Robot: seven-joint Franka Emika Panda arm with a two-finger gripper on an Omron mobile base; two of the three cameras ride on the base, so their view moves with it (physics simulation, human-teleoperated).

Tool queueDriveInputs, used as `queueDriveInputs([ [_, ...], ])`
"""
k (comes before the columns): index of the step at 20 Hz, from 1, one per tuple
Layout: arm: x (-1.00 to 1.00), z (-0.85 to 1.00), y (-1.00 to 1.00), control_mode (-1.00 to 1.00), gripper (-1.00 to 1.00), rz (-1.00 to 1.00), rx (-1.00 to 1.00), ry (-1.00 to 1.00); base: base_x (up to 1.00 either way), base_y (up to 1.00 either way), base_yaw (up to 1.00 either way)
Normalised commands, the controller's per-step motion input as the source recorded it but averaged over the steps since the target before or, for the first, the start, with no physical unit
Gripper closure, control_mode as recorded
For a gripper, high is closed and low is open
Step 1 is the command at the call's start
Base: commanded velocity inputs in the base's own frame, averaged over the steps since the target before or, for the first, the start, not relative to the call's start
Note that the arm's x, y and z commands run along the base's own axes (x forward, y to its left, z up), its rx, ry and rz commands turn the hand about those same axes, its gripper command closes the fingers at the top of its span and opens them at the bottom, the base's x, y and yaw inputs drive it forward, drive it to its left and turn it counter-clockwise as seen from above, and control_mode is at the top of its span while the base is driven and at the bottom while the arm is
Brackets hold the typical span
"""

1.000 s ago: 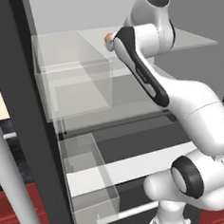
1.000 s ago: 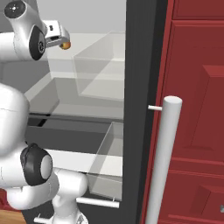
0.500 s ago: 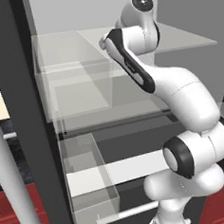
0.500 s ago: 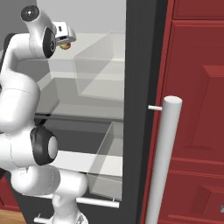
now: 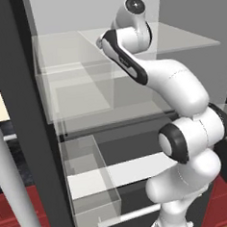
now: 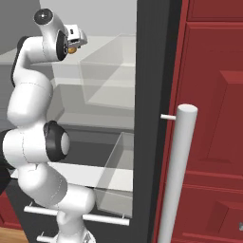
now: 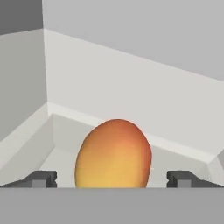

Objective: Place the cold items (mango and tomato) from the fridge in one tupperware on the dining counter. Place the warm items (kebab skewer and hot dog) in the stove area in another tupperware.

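An orange-yellow mango (image 7: 113,153) lies on the white floor of the fridge's upper shelf, close to a back corner. In the hand view it sits between my two dark fingertips (image 7: 43,179), with a gap on each side. My gripper (image 7: 112,179) is open around it and touches nothing. From the right base view the mango (image 6: 72,48) is a small orange spot just under the gripper (image 6: 76,40), high at the glass shelf. In the left base view my own arm (image 5: 130,61) covers the hand.
Glass shelves (image 5: 72,56) span the open fridge. Below them a clear bin (image 5: 87,185) is fixed to the inside of the open fridge door. The dark fridge door edge (image 5: 19,118) stands left; a red cabinet (image 6: 213,118) and a grey bar handle (image 6: 178,166) stand right.
The arm's upper joints have swung and straightened, bringing the hand closer onto the upper shelf. The mango has stayed where it was.
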Motion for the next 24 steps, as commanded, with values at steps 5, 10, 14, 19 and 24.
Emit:
queueDriveInputs([
  [5, 0.23, -0.08, 0.02, -1.0, -1.0, 0.0, 0.0, 0.01, 0.0, 0.0, 0.0],
  [10, 0.0, -0.19, 0.0, -1.0, 1.0, 0.0, 0.0, 0.0, 0.0, 0.0, 0.0],
  [14, 0.01, -0.28, 0.02, -1.0, 1.0, 0.0, 0.0, 0.0, 0.0, 0.0, 0.0],
  [19, -0.07, -0.19, -0.03, -1.0, 1.0, 0.01, -0.02, 0.04, 0.0, 0.0, 0.0],
  [24, -0.93, 0.15, -0.27, -1.0, 1.0, 0.0, 0.07, 0.0, 0.0, 0.0, 0.0],
])
